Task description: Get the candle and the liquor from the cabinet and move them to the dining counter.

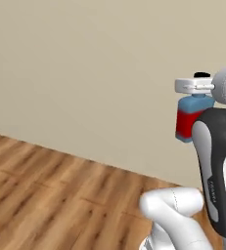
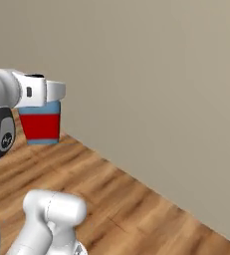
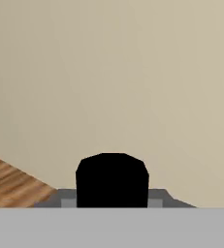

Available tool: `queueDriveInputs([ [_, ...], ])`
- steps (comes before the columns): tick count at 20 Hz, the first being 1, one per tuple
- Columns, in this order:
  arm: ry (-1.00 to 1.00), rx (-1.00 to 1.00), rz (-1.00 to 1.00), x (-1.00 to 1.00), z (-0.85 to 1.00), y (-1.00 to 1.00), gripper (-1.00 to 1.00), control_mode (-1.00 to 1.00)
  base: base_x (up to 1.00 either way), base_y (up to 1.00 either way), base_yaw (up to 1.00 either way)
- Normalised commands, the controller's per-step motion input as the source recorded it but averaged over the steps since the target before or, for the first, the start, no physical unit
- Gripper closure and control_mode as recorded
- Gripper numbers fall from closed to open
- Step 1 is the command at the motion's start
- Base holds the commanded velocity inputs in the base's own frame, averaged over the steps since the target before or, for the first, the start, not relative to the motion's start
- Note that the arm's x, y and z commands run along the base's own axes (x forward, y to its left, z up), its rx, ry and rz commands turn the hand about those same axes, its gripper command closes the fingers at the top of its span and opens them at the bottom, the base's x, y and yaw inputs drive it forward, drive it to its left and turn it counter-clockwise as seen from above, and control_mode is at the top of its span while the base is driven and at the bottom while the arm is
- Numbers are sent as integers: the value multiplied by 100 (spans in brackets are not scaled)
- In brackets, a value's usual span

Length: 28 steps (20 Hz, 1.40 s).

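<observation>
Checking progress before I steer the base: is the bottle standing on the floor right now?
No. The bottle hangs off the wooden floor, held under the gripper in the right base view.

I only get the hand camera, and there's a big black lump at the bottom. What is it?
Observer: It's the black cap of the liquor, a squat bottle, blue on top.
Operator: Is the robot holding it?
Observer: Yes, the gripper is closed on its top, and the bottle hangs upright in the air.
Operator: What colour is its label?
Observer: Red, a wide band around the lower body, plain in the right base view.
Operator: Is there a table under it?
Observer: No, just the wooden floor running up to a beige wall.
</observation>
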Motion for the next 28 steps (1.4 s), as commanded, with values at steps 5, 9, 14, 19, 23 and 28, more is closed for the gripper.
queueDriveInputs([
  [5, 0, 0, 0, 0, 0, 0, 100, 100, 88, 0, 83],
  [9, 0, 0, 0, 0, 0, 0, 100, 100, 89, 0, 82],
  [14, 0, 0, 0, 0, 0, 0, 100, 100, 91, -3, 81],
  [19, 0, 0, 0, 0, 0, 0, 100, 100, 92, -30, 75],
  [23, 0, 0, 0, 0, 0, 0, 100, 100, 88, -29, 77],
  [28, 0, 0, 0, 0, 0, 0, 100, 100, 58, -70, 64],
])
